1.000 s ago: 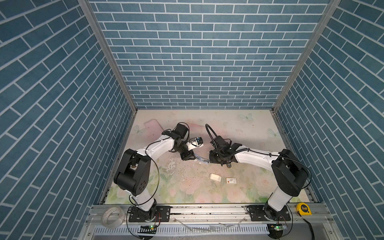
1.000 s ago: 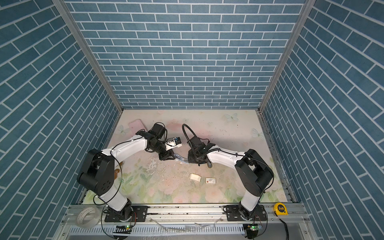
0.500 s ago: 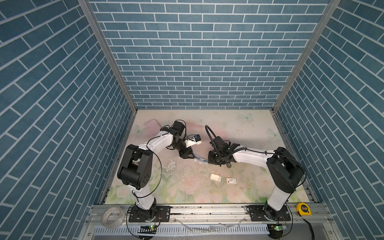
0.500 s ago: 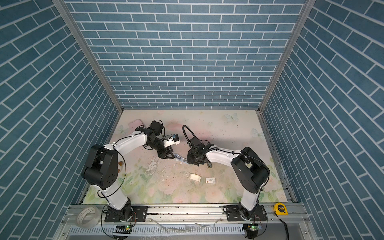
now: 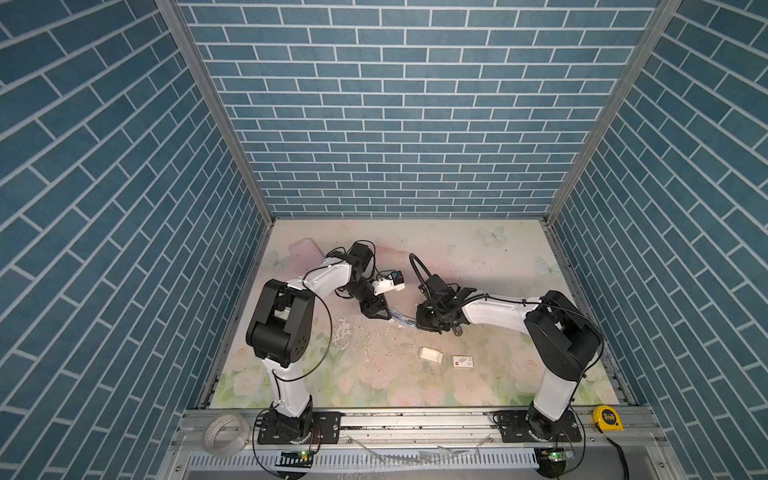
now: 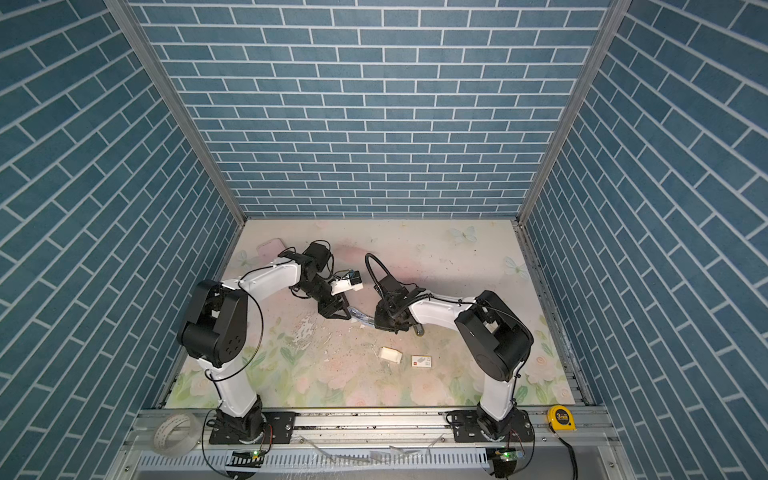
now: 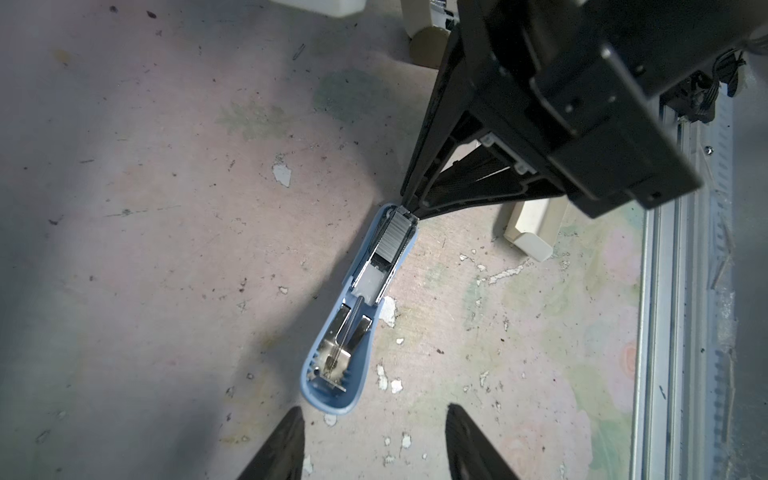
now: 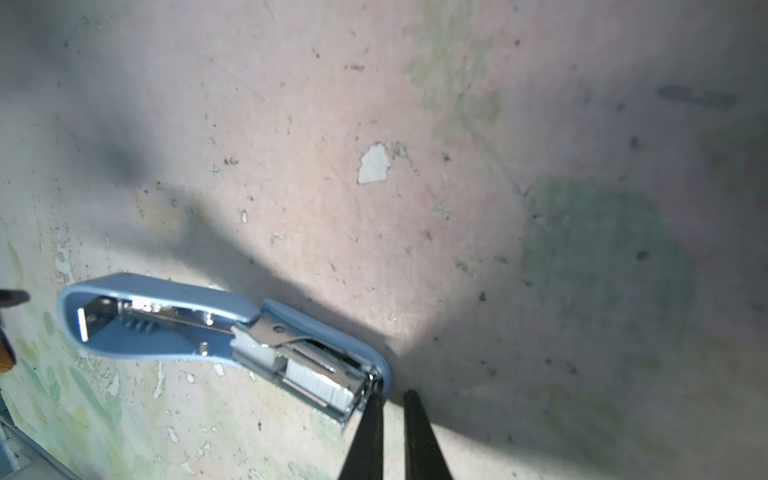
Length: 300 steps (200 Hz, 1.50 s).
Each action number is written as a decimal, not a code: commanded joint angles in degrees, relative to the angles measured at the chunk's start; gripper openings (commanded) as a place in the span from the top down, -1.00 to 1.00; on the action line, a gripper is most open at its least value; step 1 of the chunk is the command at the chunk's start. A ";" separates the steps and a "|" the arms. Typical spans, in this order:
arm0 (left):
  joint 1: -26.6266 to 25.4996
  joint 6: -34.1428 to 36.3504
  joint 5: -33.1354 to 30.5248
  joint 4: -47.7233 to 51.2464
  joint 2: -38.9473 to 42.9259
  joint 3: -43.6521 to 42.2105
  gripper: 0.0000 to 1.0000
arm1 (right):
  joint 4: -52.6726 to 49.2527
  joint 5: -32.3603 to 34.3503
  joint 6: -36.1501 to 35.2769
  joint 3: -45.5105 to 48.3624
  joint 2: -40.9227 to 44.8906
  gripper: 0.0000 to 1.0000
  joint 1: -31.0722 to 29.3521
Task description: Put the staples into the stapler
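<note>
In the left wrist view's foreground, the left gripper (image 7: 374, 409) stands half open, empty, before the opened stapler (image 7: 356, 316). Beyond, the staples (image 7: 394, 237) sit in its channel; the right gripper (image 7: 409, 205), almost closed, touches the nose. Risk: a lid push may skid it, spilling staples.

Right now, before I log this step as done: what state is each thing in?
stapler: opened flat on the table, inside exposed.
staples: one strip seated at the stapler's front end.
left gripper: open, empty, just off the stapler's rear end.
right gripper: shut, tips at the stapler's front end.
white tray: lying on the table, apart from the stapler.
</note>
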<state>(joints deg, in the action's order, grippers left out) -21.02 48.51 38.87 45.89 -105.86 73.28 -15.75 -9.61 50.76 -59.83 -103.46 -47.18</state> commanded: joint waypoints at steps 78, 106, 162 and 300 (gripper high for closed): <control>0.07 4.42 -0.07 3.95 -1.96 1.02 -0.12 | -2.30 -0.80 -0.31 -2.42 -2.79 0.75 0.68; 0.10 5.27 0.06 4.62 -1.24 0.73 -0.08 | -3.58 -0.78 -0.97 -3.35 -3.39 0.75 0.85; 1.59 5.46 -0.99 1.35 3.71 -1.72 -0.15 | -5.08 -0.82 -2.06 -4.06 -3.85 0.75 1.19; 0.63 7.17 -4.28 0.09 -1.85 -1.07 -0.18 | -5.05 -2.14 -3.12 -5.47 -4.78 0.74 1.74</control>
<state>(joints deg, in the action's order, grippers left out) -20.12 54.54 34.59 45.15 -106.94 71.44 -18.65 -11.79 49.01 -64.45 -106.89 -45.69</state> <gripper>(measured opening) 0.591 0.126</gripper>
